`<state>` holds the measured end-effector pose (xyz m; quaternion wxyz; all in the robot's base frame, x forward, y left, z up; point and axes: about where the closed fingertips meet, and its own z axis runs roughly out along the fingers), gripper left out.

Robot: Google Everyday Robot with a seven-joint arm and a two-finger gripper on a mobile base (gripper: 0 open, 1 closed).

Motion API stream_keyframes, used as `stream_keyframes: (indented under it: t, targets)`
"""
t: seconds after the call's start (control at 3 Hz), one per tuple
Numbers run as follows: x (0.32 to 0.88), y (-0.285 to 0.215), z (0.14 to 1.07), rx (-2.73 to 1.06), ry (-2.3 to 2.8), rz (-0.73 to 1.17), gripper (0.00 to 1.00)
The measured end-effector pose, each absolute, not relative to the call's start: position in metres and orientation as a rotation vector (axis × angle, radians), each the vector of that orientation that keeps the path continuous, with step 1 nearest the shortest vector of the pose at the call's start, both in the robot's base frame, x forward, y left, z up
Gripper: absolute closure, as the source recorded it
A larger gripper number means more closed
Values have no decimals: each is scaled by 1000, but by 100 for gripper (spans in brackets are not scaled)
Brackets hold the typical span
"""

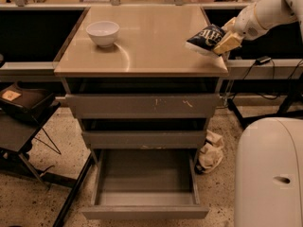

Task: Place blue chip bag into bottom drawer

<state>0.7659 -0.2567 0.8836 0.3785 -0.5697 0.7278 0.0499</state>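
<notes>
My gripper is shut on the blue chip bag, a crinkled dark-blue foil bag with white lettering. It holds the bag in the air above the right edge of the tan cabinet top. The arm reaches in from the upper right. The bottom drawer is pulled open below, showing its grey box-like interior. It lies well below and to the left of the bag.
A white bowl sits on the cabinet top at the left. Two shallower drawers are above the open one, slightly out. A dark stand is at left, crumpled cloth on the floor at right, my arm's white lower link lower right.
</notes>
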Motion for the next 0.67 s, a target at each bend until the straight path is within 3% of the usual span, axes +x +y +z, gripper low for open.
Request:
stream_keyframes:
  t: [0.33,0.67]
  targets:
    - [749,-258,872,-1501,1839,175,100]
    - [702,-290,921,-1506,1684,63,100]
